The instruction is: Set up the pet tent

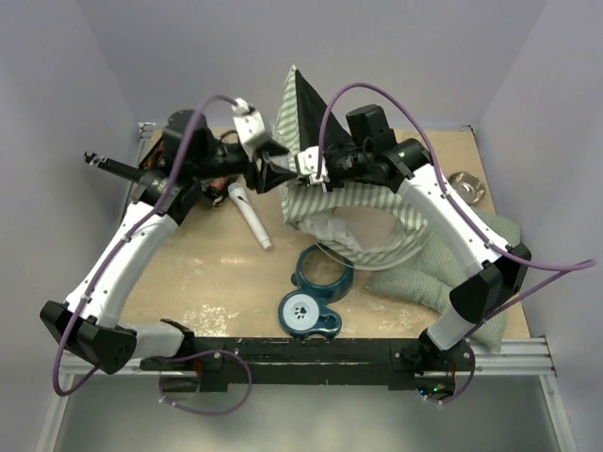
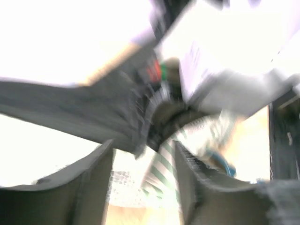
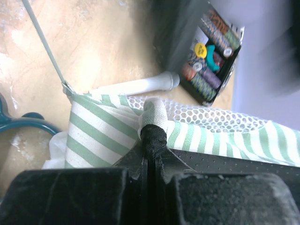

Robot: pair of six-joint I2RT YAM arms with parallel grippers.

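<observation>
- Left gripper (image 2: 143, 154) sits closest to its own lens. Its two dark fingers stand apart with nothing between them, and striped cloth shows past the gap. That view is badly blurred.
- Just right of the left wrist, a white handled tool (image 1: 251, 215) lies untouched on the table (image 1: 207, 273).
- At mid-table, toward the back, the pet tent (image 1: 377, 209) is a slumped striped heap. Its black panel (image 1: 307, 102) is lifted, between the two grippers.
- Right gripper (image 3: 149, 157) has its jaws closed tight on a black-tipped corner of the tent.
- The step looks like raising and spreading the tent. Next, the pinched corner likely needs drawing outward while the free left jaws take another edge.
- The overhead view shows the whole tent, the teal bowl stand (image 1: 316, 290) in front and the checked cushion (image 1: 429, 282) to the right, and also the grip itself.
- The right wrist view shows the pinch, a thin pale pole (image 3: 46, 44) and a box of thread spools (image 3: 208, 47).
</observation>
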